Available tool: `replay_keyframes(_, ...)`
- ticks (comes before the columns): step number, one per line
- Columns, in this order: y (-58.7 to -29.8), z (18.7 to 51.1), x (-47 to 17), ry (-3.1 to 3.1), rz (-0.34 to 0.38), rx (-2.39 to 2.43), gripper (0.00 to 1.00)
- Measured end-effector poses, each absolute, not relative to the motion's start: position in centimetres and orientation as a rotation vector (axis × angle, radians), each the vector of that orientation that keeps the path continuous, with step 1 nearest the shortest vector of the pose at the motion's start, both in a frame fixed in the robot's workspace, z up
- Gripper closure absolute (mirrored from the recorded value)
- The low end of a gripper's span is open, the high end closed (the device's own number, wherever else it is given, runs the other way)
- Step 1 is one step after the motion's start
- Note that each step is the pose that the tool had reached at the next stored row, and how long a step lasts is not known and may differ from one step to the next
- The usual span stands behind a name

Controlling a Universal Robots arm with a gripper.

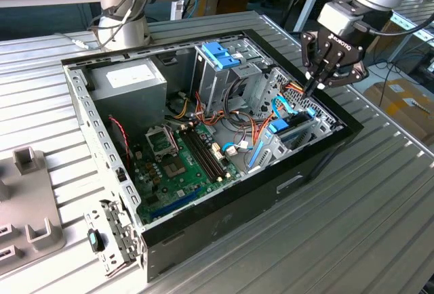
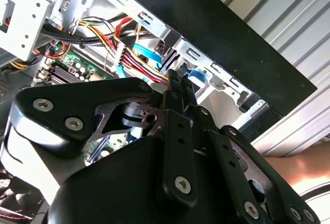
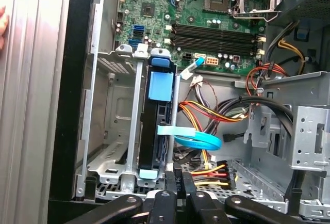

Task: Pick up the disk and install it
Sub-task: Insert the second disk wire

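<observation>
One gripper [image 1: 319, 85] is all I have on this arm, and I see it poised just above the computer case [image 1: 224, 233], over the corner nearest the exterior view's right. Its fingers look drawn together with nothing between them; in the first wrist view the two fingertips [image 3: 178, 180] stand side by side with barely a gap. I judge they are held narrow so they can reach down among the cables and the bay walls without snagging.

Directly under the tips sits the disk [image 3: 156, 126], standing on edge in the metal drive bay [image 3: 111, 131] beside the case's black side wall. Its blue carrier frame faces me in the first wrist view, and in the exterior view it shows as a blue-edged slab [image 1: 288, 126] against that same corner. I take it as already slotted in, upright because the bay takes drives on edge. The gripper is near it but I can't confirm contact.

A flat blue data cable [image 3: 198, 140] loops just beside the disk, next to a bundle of red, yellow and black power wires [image 3: 216, 111]. Whether either is plugged into the disk I can't tell; the connector end is hidden behind the gripper's body.

Further out, the motherboard [image 1: 180, 165] covers the case floor. The tall metal cage [image 1: 220, 77] with its blue bracket stands near the case's far edge. The second wrist view is largely blocked by the gripper's own linkage.
</observation>
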State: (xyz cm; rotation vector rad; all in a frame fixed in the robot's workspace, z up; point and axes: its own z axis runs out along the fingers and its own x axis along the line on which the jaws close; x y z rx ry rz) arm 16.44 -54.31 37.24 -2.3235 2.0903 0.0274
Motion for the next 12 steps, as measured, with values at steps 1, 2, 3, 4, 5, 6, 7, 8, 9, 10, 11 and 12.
replay_keyframes(1, -54.39, 37.21, 16.4, 2.09, 0.027, -2.324, 0.84)
replay_keyframes(2, -54.44, 37.19, 16.39, 2.09, 0.027, -2.324, 0.84)
replay_keyframes(3, -54.44, 37.18, 16.38, 2.09, 0.027, -2.324, 0.84)
replay_keyframes(4, -54.45, 37.18, 16.37, 2.09, 0.027, -2.324, 0.84)
replay_keyframes(5, -54.45, 37.17, 16.37, 2.09, 0.027, -2.324, 0.84)
replay_keyframes(6, -54.45, 37.17, 16.37, 2.09, 0.027, -2.324, 0.84)
replay_keyframes(7, -54.45, 37.17, 16.36, 2.09, 0.027, -2.324, 0.84)
replay_keyframes(8, -54.46, 37.16, 16.34, 2.09, 0.027, -2.323, 0.84)
replay_keyframes(9, -54.46, 37.15, 16.3, 2.09, 0.027, -2.323, 0.84)
replay_keyframes(10, -54.45, 37.15, 16.26, 2.09, 0.027, -2.323, 0.84)
replay_keyframes(11, -54.45, 37.15, 16.22, 2.09, 0.027, -2.324, 0.84)
replay_keyframes(12, -54.45, 37.14, 16.13, 2.09, 0.027, -2.324, 0.84)
